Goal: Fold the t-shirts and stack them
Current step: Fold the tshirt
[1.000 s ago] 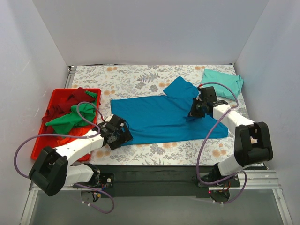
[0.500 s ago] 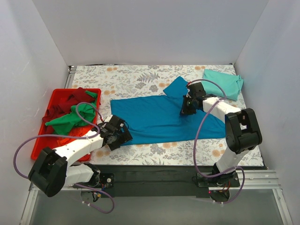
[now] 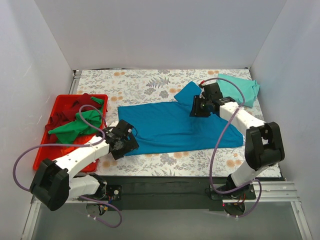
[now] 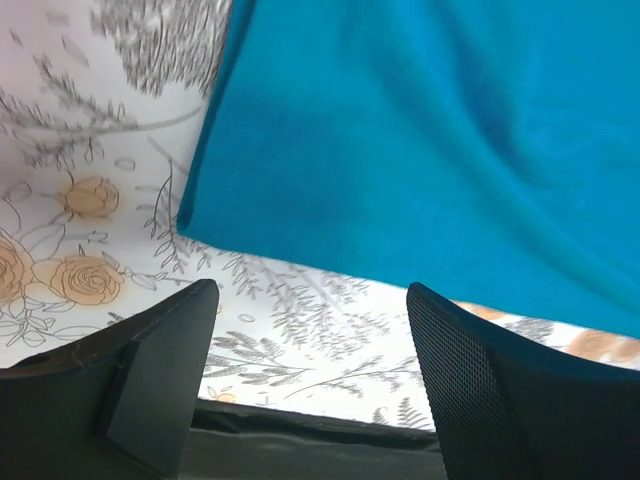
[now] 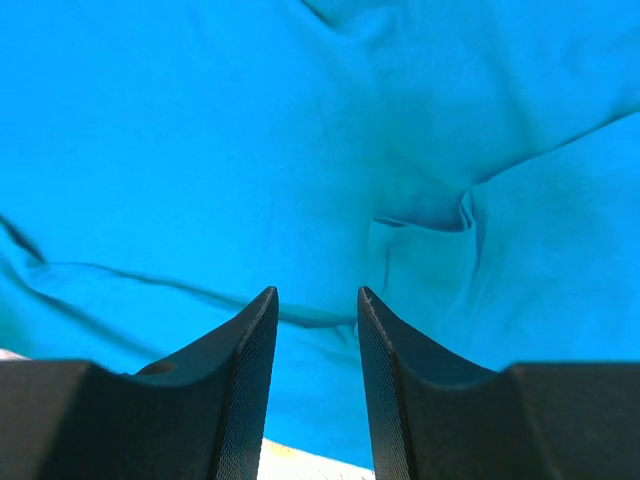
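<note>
Blue t-shirt (image 3: 175,125) lay spread out on the bench (image 3: 145,82), spanning the ground between the two sets of jaws. Its near-left corner sat just ahead of the left jaws. Its sleeve end sat directly under the right jaws.

Left jaws: wide open, nothing between them, low over bare bench beside the shirt's hem.
Right jaws: parted by a narrow gap, holding nothing, poised over the blue cloth.

Mint t-shirt (image 3: 239,87) lay folded beyond and to the right of the right jaws, apart from the blue one. Bright green t-shirt (image 3: 80,125) and dark red t-shirt (image 3: 75,106) were heaped in the red tray (image 3: 42,155), to the left of the left jaws.

Surface: the bench carried a floral-print cover, pale with grey leaves and orange blooms. Plain white walls (image 3: 150,30) enclosed it on three sides.

View differences:
- Top view alone showed the tray, the mint shirt and both arms.
- Left wrist view showed the shirt's corner lying flat on the print and a dark bench edge below the jaws.
- Right wrist view was nearly all blue. It showed a small pucker in the cloth just past the gap, not discernible from above.
</note>
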`<state>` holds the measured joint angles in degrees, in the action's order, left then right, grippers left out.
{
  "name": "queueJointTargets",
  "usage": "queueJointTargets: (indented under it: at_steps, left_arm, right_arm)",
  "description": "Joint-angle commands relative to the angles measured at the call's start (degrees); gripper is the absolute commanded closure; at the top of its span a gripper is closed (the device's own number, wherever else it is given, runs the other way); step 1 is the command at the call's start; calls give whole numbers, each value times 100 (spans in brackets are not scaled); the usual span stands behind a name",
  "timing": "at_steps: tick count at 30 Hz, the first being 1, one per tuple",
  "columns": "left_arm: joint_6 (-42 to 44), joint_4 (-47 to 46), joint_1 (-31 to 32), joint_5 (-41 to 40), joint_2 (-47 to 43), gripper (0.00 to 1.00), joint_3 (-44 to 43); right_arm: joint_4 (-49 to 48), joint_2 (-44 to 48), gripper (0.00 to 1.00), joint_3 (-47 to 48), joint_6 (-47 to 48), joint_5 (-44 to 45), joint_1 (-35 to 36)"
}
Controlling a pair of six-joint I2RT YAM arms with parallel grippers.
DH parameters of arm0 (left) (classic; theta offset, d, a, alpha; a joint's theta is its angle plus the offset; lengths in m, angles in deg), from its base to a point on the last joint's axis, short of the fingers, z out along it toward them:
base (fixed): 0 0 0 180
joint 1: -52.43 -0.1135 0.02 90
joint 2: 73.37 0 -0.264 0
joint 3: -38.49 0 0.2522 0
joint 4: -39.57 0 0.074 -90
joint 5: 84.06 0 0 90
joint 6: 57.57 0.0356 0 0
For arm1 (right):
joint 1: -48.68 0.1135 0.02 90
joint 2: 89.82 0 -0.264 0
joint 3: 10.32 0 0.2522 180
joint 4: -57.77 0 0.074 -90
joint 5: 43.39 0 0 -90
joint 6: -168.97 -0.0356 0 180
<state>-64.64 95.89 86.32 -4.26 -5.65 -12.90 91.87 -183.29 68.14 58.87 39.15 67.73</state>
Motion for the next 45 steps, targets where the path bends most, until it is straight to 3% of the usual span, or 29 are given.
queueJointTargets:
  at_steps: [1,8,13,18,24,37,45]
  left_arm:
    - [75,375,4,-683,-146,25,-552]
    - [496,279,-251,-1239,644,38,-974]
    - [812,86,-462,-1371,962,39,-1089]
    - [1147,-178,-725,-1397,1181,33,-1466]
    - [1393,-363,-849,-1450,1761,33,-1896]
    - [1630,-574,-875,-1573,2553,41,-2231]
    - [1727,-583,-910,-1626,2887,54,-2381]
  right_arm:
    - [128,767,55,-255,129,193,-50]
    - [155,1709,55,-1292,102,307,-366]
    - [155,2139,55,-1838,208,219,-717]
    - [137,2263,56,-2198,296,149,-920]
    - [58,2281,56,-2489,357,158,-1043]
    - [-83,2368,57,-2893,392,122,-1193]
    - [-126,2430,57,-3113,428,131,-1263]
